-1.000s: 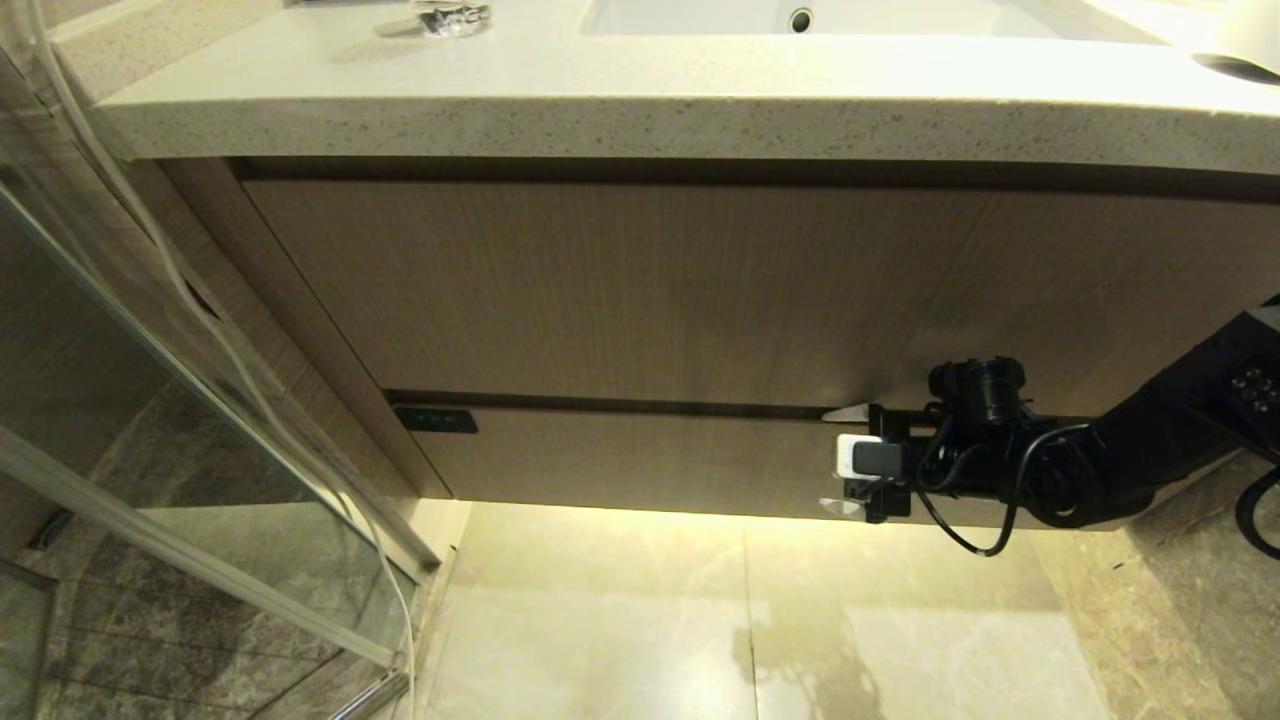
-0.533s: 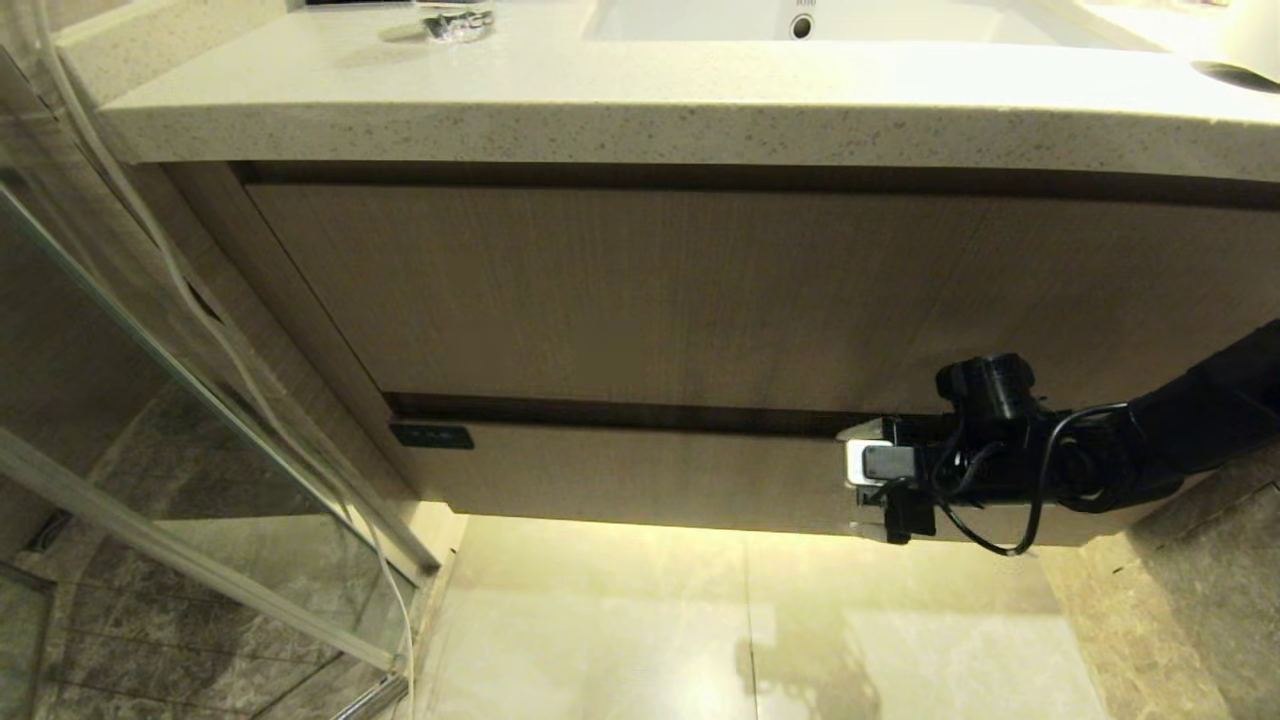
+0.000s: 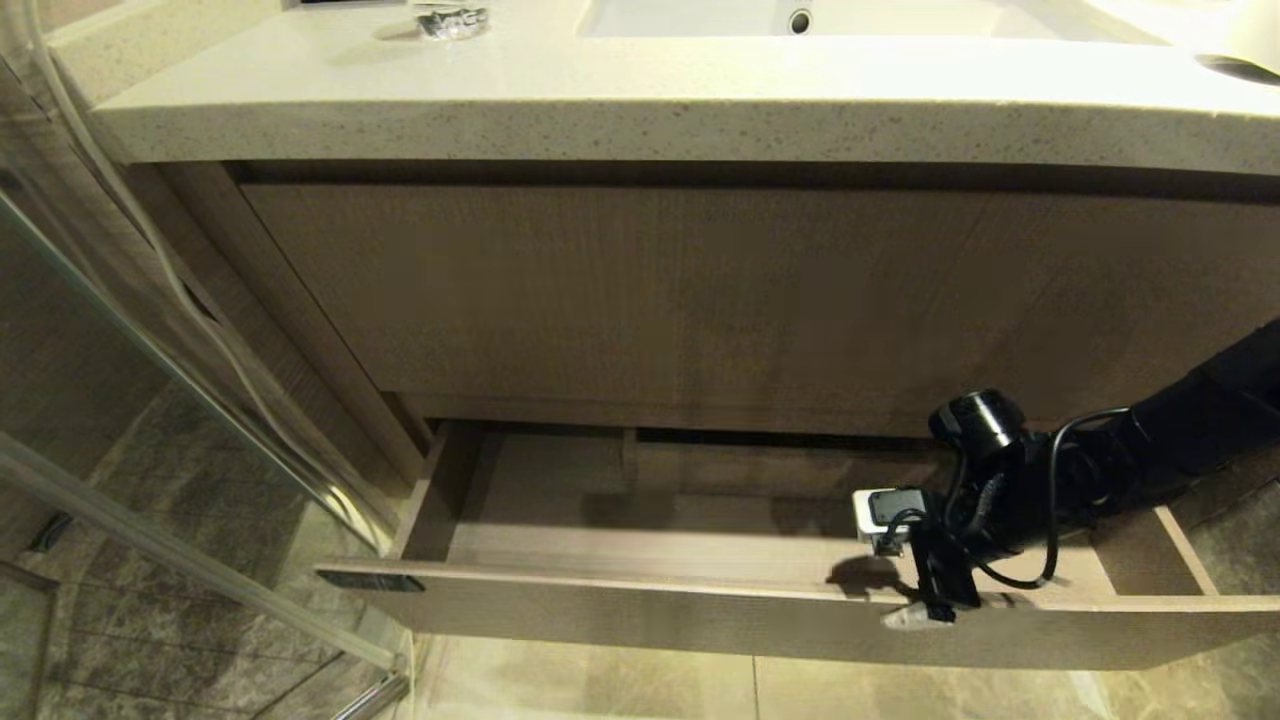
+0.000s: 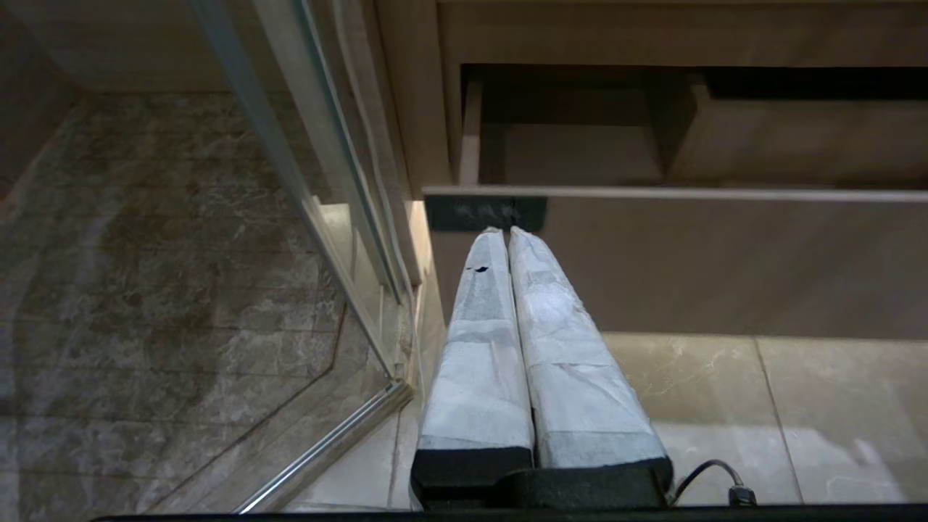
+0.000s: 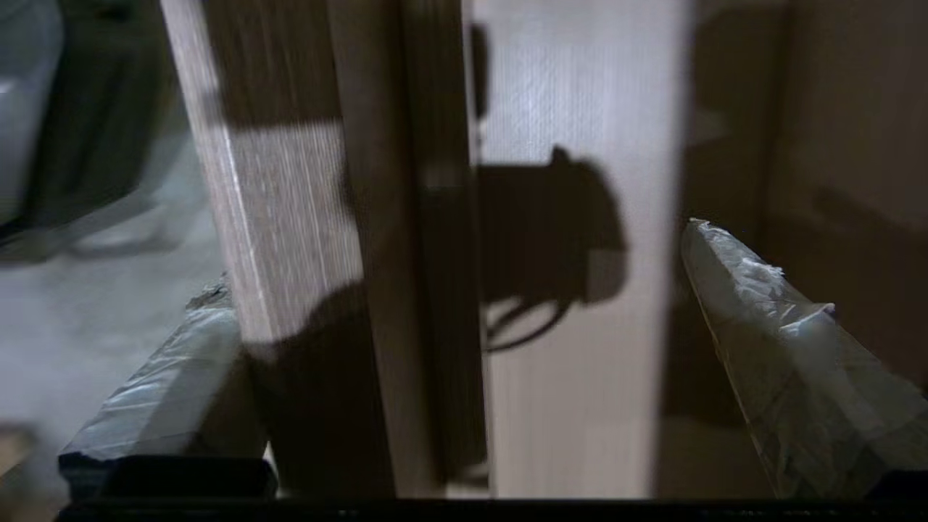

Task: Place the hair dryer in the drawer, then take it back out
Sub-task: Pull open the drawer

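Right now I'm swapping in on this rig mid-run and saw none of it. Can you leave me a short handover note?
Right hand: open, straddling the drawer's front panel right of its middle, one finger inside, the other outside.
Left hand: shut, empty, low in front of the drawer's left corner by the dark tag.
Drawer: pulled out from under the taller front; the part in view holds nothing.
Hair dryer: not seen in any view.
Done: drawer opened.
Left: find the hair dryer, put it in the drawer, then take it back out.

drawer (image 3: pixel 760 620) now pulled well out, right pincer (image 3: pixel 905 580) straddling its front edge
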Tool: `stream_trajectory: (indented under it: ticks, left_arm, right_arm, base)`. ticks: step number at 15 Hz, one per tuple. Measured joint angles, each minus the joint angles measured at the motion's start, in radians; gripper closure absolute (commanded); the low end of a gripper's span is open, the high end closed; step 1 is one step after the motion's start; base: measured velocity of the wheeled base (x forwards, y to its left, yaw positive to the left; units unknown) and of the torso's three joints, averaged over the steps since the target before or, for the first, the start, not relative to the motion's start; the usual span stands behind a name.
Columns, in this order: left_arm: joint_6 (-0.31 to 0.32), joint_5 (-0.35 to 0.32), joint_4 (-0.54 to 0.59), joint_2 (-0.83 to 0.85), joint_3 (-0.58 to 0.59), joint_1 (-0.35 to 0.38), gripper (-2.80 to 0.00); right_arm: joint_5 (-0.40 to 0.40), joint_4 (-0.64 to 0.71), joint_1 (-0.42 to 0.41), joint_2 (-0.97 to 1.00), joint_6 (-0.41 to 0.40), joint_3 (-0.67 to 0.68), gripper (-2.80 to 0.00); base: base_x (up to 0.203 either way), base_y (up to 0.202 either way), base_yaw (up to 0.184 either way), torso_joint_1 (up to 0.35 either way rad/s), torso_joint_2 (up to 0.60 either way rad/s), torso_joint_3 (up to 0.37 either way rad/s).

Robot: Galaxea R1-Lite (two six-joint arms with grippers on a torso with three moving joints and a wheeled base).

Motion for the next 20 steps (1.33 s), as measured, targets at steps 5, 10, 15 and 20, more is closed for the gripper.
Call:
stream_trajectory:
  ticks: [5,10,15,20]
  left_arm:
    - [-0.001,0.0,0.0,0.0,0.0,0.0,0.0]
    - [0.0,0.0,0.0,0.0,0.0,0.0,0.0]
    - [0.0,0.0,0.0,0.0,0.0,0.0,0.0]
    - [0.0,0.0,0.0,0.0,0.0,0.0,0.0]
  right_arm:
    - [-0.067,0.169,-0.028,-0.301,0.005,0.064,-2.8]
    - [-0.12,0.402,-0.033,-0.751,0.0,0.197,-2.8]
    - [-0.144,0.51,-0.031,-1.006,0.007,0.275,-2.8]
    - [-0.141,0.414,-0.02,-1.044,0.01,0.337,-2.8]
  base:
    - [0.0,0.0,0.0,0.0,0.0,0.0]
    - [0.0,0.0,0.0,0.0,0.0,0.0]
    - [0.0,0.0,0.0,0.0,0.0,0.0]
    - [0.0,0.0,0.0,0.0,0.0,0.0]
